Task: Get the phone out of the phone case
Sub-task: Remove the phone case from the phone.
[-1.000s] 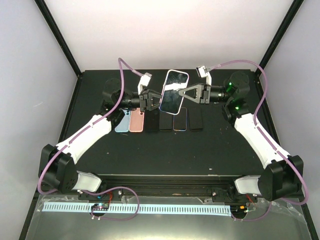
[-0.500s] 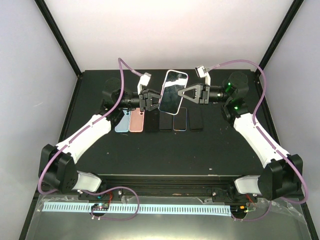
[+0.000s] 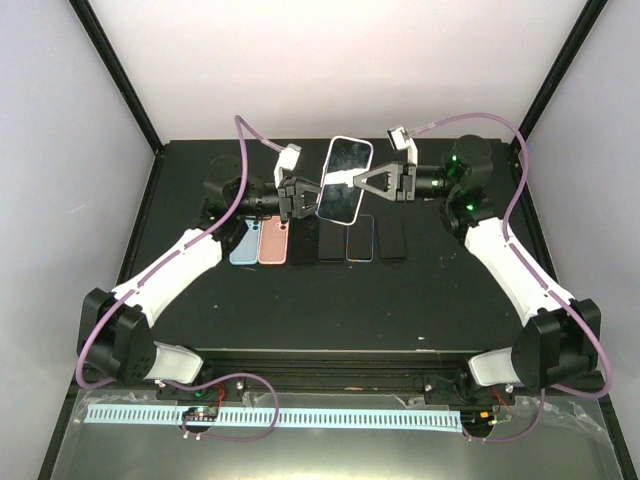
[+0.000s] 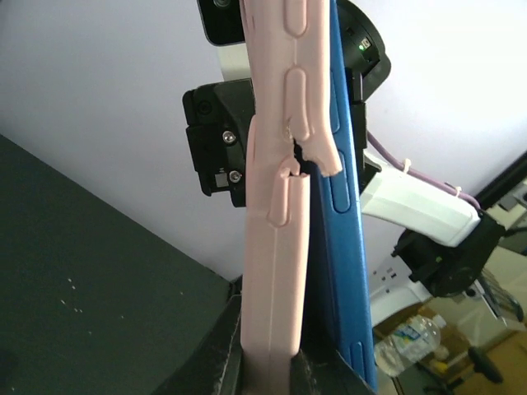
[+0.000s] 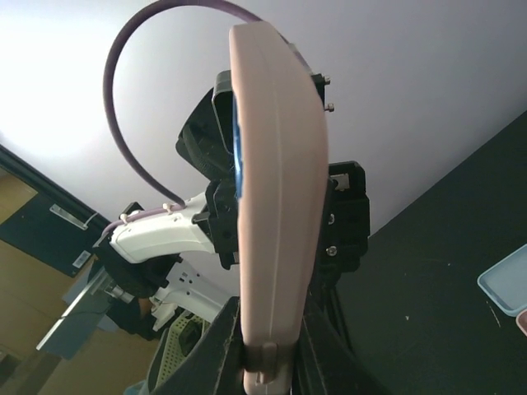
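Note:
A pink phone case (image 3: 341, 181) with a blue phone in it hangs in the air over the back of the table, screen toward the top camera. My left gripper (image 3: 312, 198) is shut on the case's left edge and my right gripper (image 3: 350, 180) is shut on its right edge. In the left wrist view the pink case (image 4: 276, 247) stands between my left gripper's (image 4: 272, 362) fingers. There the blue phone (image 4: 342, 247) has lifted away from the case's rim. In the right wrist view my right gripper (image 5: 268, 346) clamps the case (image 5: 276, 206), and only a blue sliver of the phone (image 5: 238, 156) shows.
A row of items lies on the black table below the held phone: a light blue case (image 3: 243, 243), a pink case (image 3: 272, 242) and several dark phones or cases (image 3: 361, 240). Black frame posts (image 3: 120, 80) stand at the back corners. White walls close in the sides.
The held phone and case have moved slightly up and to the left, and the right arm's wrist has risen with them. The left arm has barely moved.

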### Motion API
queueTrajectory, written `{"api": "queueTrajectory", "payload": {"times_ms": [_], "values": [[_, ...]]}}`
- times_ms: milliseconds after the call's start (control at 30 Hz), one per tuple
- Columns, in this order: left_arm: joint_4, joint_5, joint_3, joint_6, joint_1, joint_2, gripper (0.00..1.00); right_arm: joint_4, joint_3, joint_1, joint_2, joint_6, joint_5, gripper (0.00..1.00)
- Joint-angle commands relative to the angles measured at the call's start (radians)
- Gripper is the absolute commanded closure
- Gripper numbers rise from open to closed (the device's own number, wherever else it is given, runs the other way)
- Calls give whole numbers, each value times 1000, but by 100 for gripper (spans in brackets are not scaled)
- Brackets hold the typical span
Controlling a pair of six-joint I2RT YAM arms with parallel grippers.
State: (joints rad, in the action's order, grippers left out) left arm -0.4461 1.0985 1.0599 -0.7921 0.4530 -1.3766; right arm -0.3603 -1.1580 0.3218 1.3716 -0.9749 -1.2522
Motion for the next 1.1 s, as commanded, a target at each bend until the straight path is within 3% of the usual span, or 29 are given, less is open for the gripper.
{"api": "queueTrajectory", "payload": {"times_ms": [0,200,333,733,1067], "values": [[-33,-70,31,-42,22,3,98,142,-115,6,33,119,-46,82],[-36,-127,12,-112,2,4,98,413,-234,-73,54,332,41,62],[21,-172,15,-134,-8,3,98,491,-247,-111,55,389,101,52],[336,-367,72,-222,-8,-7,99,672,-283,-86,-40,697,382,45],[373,-403,85,-314,-7,-25,98,848,-290,169,-81,1135,818,45]]}}
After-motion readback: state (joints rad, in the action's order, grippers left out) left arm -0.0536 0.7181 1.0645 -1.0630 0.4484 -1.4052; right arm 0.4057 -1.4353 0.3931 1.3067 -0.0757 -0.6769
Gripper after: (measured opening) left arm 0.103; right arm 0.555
